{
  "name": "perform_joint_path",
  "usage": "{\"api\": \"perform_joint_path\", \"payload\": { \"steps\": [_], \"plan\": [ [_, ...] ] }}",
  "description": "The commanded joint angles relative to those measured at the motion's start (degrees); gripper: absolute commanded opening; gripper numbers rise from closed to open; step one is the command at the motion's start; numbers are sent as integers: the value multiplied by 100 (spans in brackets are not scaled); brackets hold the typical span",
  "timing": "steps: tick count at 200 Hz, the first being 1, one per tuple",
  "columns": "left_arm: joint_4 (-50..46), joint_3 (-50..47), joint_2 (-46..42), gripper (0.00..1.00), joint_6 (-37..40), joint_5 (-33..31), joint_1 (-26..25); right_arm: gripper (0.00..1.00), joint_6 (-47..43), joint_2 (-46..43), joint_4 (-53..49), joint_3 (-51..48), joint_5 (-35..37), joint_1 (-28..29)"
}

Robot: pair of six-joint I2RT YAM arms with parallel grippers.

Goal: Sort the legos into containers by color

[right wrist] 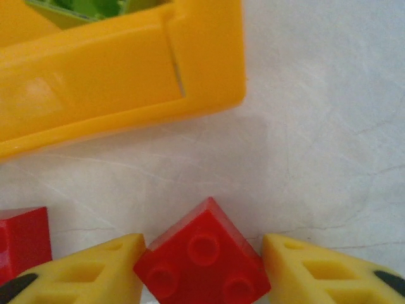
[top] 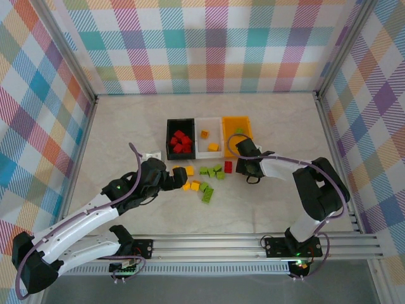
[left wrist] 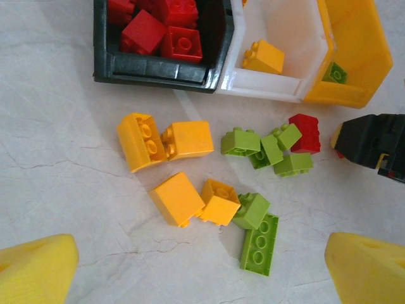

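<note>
A red lego sits on the table between the yellow fingers of my right gripper, which press its two corners; a second red lego lies just left. This gripper is in front of the orange bin, which holds a green lego. The black bin holds red legos. The white bin holds orange ones. Several orange legos and green legos lie loose. My left gripper hovers open above them.
The three bins stand side by side at mid table. A small white object lies left of the black bin. Aluminium frame rails and plaid walls bound the table on all sides. Bare tabletop stretches behind the bins and to the far left and right.
</note>
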Motion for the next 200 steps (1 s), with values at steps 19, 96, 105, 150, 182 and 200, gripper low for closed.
{"api": "perform_joint_path", "payload": {
  "steps": [19,96,105,150,182,200],
  "plan": [
    [-132,-133,-140,100,15,-206,-77,40,-208,-285,112,-148,-247,-16],
    [-574,-703,-481,100,-421,-778,-69,39,-944,-903,-22,1125,-951,1409],
    [-602,-736,-526,100,-455,-756,-63,40,-1003,-588,98,1463,-1078,1484],
    [-780,-794,-620,100,-528,-649,-66,40,-1225,1192,321,3425,-1377,1614],
    [-828,-881,-679,100,-599,-575,-60,41,-1184,2293,-6,4806,-1176,1614],
    [-862,-900,-716,100,-634,-561,-61,47,-1156,2769,-129,5469,-1106,1610]
  ]
}}
